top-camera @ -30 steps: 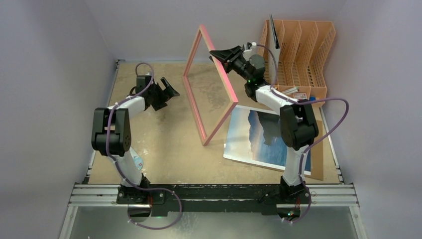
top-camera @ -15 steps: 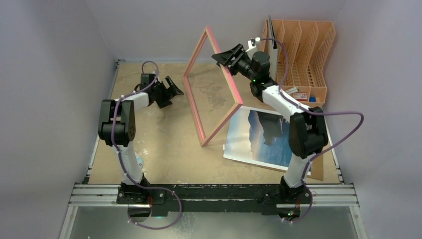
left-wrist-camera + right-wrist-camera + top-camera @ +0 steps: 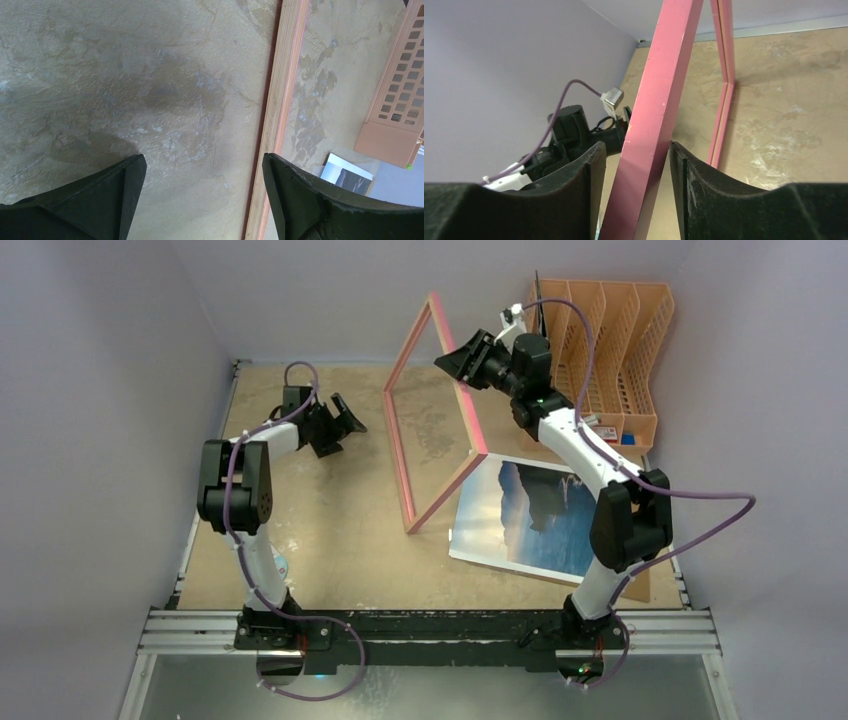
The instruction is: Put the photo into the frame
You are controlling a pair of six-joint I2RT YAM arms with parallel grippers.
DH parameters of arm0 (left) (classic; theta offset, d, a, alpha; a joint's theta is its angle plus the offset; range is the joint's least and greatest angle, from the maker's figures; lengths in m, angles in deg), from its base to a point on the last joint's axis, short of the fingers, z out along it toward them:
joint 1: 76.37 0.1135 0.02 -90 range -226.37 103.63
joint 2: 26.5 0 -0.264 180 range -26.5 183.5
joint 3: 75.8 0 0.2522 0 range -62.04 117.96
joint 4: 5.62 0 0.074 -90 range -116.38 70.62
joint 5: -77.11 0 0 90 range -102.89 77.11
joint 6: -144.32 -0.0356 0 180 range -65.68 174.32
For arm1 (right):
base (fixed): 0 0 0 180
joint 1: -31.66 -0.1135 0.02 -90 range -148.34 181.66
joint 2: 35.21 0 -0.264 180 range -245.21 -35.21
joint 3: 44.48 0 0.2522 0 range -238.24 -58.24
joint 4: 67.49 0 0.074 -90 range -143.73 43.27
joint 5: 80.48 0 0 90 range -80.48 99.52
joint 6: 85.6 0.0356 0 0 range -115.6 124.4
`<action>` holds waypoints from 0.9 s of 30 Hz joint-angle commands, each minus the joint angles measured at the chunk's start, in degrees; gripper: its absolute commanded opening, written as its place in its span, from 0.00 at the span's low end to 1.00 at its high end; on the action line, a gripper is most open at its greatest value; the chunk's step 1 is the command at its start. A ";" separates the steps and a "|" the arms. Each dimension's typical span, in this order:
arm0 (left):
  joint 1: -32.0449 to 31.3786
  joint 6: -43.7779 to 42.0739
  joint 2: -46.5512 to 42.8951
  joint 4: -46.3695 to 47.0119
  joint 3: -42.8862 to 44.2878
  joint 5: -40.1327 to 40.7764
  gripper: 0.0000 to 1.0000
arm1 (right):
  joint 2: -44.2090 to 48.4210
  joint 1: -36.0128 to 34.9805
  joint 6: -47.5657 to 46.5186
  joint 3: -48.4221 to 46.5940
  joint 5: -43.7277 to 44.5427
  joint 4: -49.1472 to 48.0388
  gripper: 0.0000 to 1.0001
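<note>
The frame stands upright on one long edge in the middle of the table, its top leaning toward the back right. My right gripper straddles its raised pink side bar. The jaws are open around the bar, with a gap at the left finger and the right fingertip touching it. The photo lies face up on the table right of the frame. My left gripper hovers wide open and empty left of the frame, whose lower bar runs past its right finger.
An orange file rack stands at the back right, close behind my right gripper. A brown backing sheet lies under the photo's right side. Grey walls enclose the table on three sides.
The frame's top has swung rightward, with my right gripper following it and its jaws loosening on the bar. My left gripper moved slightly toward the frame.
</note>
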 commanded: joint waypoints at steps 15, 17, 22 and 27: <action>-0.62 -4.89 -21.62 -13.49 0.15 3.51 0.91 | 0.06 -0.24 -22.97 -9.60 8.85 21.26 0.40; -0.74 -4.97 -24.80 -14.53 -1.08 2.83 0.91 | 0.51 -0.27 -22.61 -9.11 8.43 21.32 0.33; -1.01 -5.54 -31.43 -18.74 -2.76 1.82 0.91 | 2.24 -2.77 -16.62 -2.42 6.59 15.65 0.28; -1.01 -4.85 -39.75 -17.54 -4.80 1.75 0.91 | 4.29 -6.54 -5.17 8.20 9.23 4.71 0.23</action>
